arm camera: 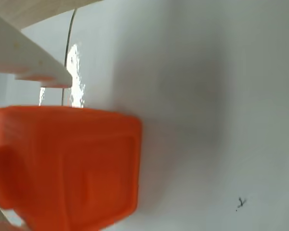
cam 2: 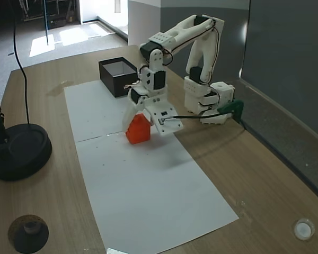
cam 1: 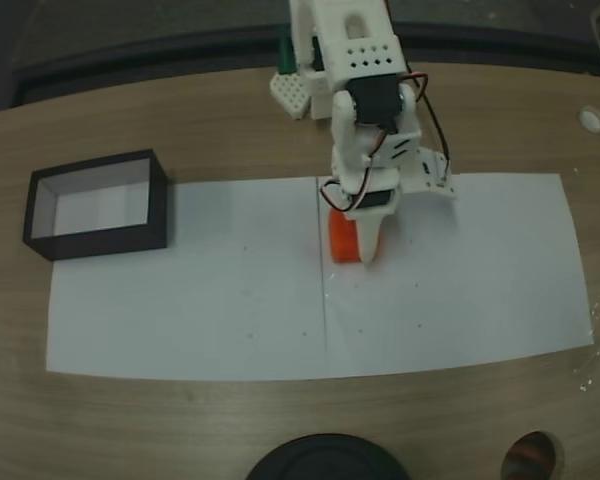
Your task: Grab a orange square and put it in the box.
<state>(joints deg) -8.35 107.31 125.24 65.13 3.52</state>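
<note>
The orange square (cam 1: 344, 238) sits on the white paper (cam 1: 200, 300) just right of its seam, under the white arm. It also shows in another fixed view (cam 2: 138, 130). My gripper (cam 1: 358, 245) reaches down over it with a finger on each side (cam 2: 139, 124). In the wrist view the orange square (arm camera: 72, 163) looms large at lower left. One white finger (arm camera: 33, 62) is above it, and a thin strip of paper shows between the two. The jaws look slightly open around the block. The box (cam 1: 98, 205) stands at the paper's far left corner, black-walled and pale inside.
The arm's base (cam 2: 209, 103) is clamped near the table's back edge. A black round lamp base (cam 2: 18, 151) stands on the wood beside the paper. Between the block and the box (cam 2: 118, 76) lies bare paper.
</note>
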